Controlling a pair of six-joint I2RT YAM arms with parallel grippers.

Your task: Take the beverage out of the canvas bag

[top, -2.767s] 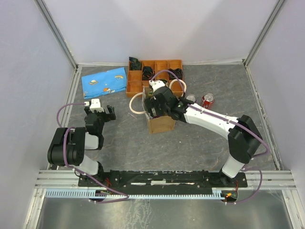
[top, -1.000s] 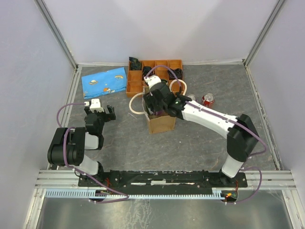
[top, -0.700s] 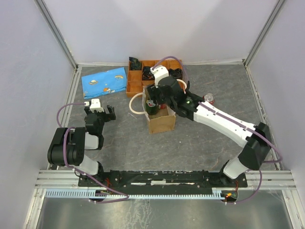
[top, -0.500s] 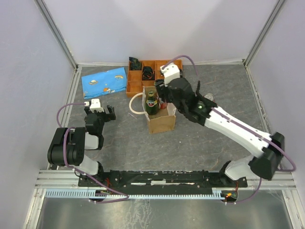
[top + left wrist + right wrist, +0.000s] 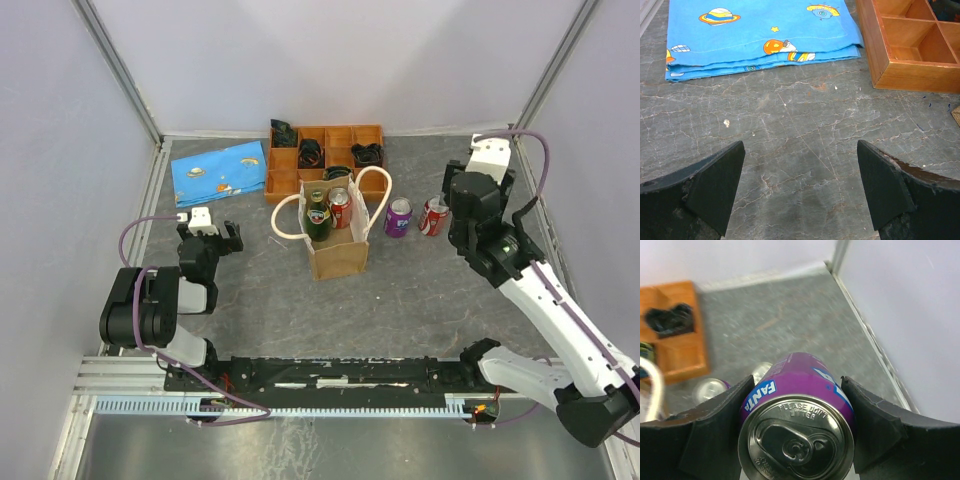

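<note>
Beverage [image 5: 797, 410] now outside canvas bag [image 5: 335, 258]

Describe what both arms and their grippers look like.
The left arm and right arm have white links between bulky black joints, on black bases. A purple cable loops along each, and a white camera block sits at each wrist. The left gripper and right gripper each have two black, wedge-shaped fingers with scuffed edges.

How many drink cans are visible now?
4. A Fanta can in the right gripper; a purple can and a red can on the table beside the canvas bag; a second red can inside it, which may hide more.
</note>
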